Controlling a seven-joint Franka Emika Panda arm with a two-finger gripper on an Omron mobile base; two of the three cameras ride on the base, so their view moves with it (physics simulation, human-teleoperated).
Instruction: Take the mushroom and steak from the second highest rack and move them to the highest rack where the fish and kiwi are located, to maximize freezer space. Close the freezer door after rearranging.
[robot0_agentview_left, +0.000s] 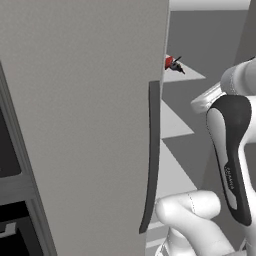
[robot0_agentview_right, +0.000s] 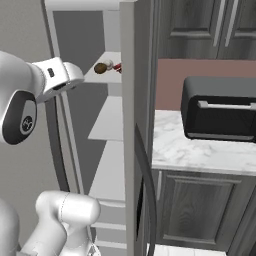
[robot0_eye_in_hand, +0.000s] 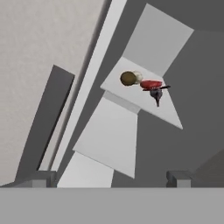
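— Steak (robot0_eye_in_hand: 150, 84) is seen where, and on what surface?

— It is seen in the hand view as a red chunk on the highest rack (robot0_eye_in_hand: 162, 110), a flat pale-grey panel inside the open freezer. The dark spiky fish (robot0_eye_in_hand: 156, 93) is pressed against it at 5 o'clock, and a brown rounded kiwi (robot0_eye_in_hand: 127, 78) is set at its 9 o'clock side, with a small pale lump, apparently the mushroom (robot0_eye_in_hand: 137, 76), between the two.

— And the second highest rack?

— The second highest rack (robot0_eye_in_hand: 111, 135) is shown bare beneath it, with another pale shelf lower down.

— How is the room laid out?

— In the left base view the closed door (robot0_agentview_left: 85, 125) beside the open freezer covers the left half, its long dark handle (robot0_agentview_left: 151, 155) running along its edge. In the right base view a marble counter (robot0_agentview_right: 200, 150) is seen at 3 o'clock of the freezer, a black toaster oven (robot0_agentview_right: 220, 110) is placed on it, and dark wood cabinets (robot0_agentview_right: 200, 210) are set above and below.

— The gripper?

— The gripper (robot0_eye_in_hand: 111, 178) is held fully open and empty, its fingertips (robot0_eye_in_hand: 177, 178) well apart from the food.
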